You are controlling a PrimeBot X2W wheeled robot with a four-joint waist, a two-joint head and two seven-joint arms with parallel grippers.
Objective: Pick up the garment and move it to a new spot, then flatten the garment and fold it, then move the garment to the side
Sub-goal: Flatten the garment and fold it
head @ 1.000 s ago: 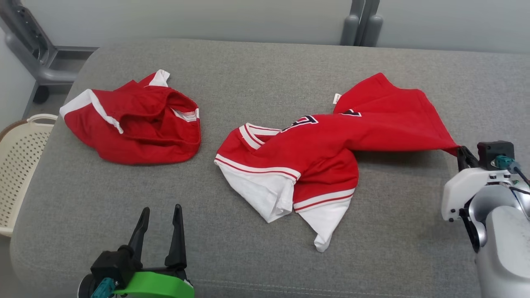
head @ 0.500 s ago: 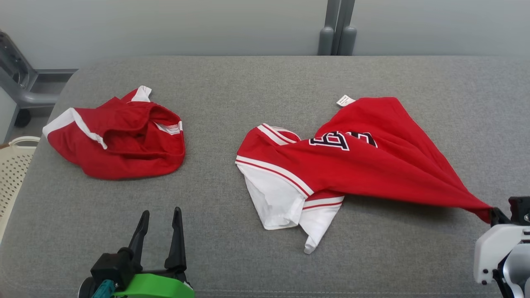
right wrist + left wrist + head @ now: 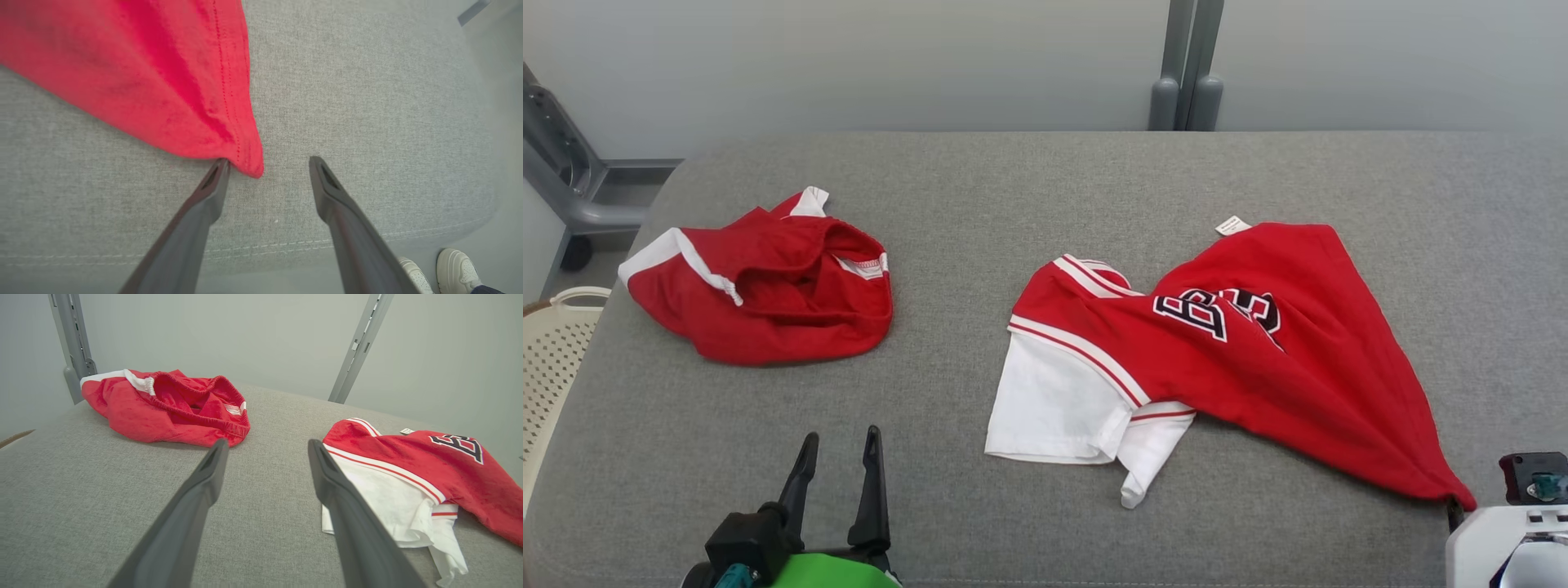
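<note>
Jaws just sprung apart, the right gripper (image 3: 268,162) drops the crumpled red-and-white jersey (image 3: 1258,367) near the front-right corner of the grey upholstered bench (image 3: 1013,188), relocation seemingly done.

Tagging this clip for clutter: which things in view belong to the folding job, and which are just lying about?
In the job:
red jersey
right gripper, open at its corner
left gripper, open

Lying about:
red shorts
cream basket
a person's white shoes

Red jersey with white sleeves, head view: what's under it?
The grey fabric cushion lies under the red jersey with white sleeves. One white sleeve tucks beneath its red body. Whatever else lies beneath is covered.
</note>
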